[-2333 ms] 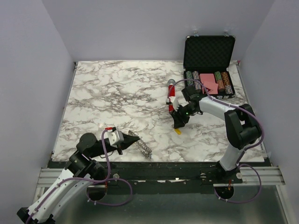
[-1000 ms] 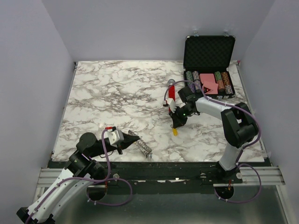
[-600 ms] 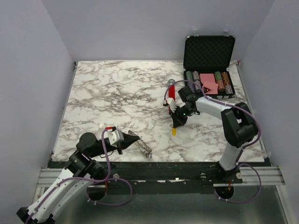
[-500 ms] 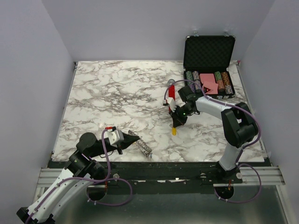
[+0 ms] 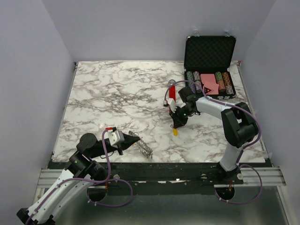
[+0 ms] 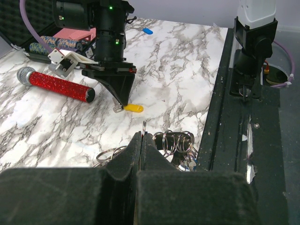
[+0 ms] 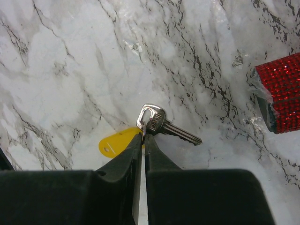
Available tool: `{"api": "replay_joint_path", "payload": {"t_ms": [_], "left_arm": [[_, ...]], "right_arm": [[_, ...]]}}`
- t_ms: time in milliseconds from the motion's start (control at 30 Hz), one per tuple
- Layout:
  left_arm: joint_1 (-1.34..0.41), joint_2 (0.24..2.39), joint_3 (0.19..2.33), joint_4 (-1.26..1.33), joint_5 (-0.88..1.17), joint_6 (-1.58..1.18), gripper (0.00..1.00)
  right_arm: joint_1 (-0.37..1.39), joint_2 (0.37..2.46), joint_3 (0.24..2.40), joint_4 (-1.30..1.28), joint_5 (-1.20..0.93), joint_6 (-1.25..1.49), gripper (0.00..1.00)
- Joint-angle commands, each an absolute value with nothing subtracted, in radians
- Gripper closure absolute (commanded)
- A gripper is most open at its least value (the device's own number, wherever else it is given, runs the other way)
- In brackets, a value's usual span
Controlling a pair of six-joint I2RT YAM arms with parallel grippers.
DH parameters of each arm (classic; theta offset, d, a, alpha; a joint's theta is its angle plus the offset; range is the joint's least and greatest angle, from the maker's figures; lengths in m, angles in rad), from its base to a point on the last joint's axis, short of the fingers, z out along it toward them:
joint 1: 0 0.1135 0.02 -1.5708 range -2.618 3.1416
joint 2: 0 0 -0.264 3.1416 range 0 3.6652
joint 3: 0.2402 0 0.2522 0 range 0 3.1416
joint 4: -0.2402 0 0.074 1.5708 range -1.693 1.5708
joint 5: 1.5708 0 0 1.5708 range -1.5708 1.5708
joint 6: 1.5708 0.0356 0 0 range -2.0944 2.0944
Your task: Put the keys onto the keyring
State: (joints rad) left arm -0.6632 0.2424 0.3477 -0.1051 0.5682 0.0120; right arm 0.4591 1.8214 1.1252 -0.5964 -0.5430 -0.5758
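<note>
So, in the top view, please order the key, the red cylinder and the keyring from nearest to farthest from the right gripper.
1. The key: right at the tips of the right gripper, on the near side.
2. The red cylinder: just behind the gripper, on the far side.
3. The keyring: off to the left, by the near edge.

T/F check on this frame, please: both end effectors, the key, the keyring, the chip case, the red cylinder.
1. The left end effector is shut on the keyring. True.
2. The key at the right end effector tips has a blue tag. False: it has a yellow tag.
3. The poker chip case is closed. False: its lid stands open.
4. The red cylinder lies on the table beside the right arm. True.
5. The key is threaded on the keyring. False: it lies on the marble, apart from the keyring.
</note>
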Motion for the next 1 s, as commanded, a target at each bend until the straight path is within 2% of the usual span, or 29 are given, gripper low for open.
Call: {"api": "replay_joint_path", "payload": {"t_ms": [0,267,967], "left_arm": [[-0.661,0.238,0.377,-0.068,0.572,0.017,1.0],[-0.663,0.239,0.379,-0.067,0.574,0.017,1.0],[-0.661,0.242,0.376,-0.067,0.574,0.017,1.0]], "right_arm": [[0.466,1.838,1.149,-0.614,-0.543,-0.577,0.85],[0.469,1.829,1.158,-0.618,-0.557,-0.574,0.79],[0.476,1.855,1.173,-0.626,-0.566,-0.575,0.77]]}}
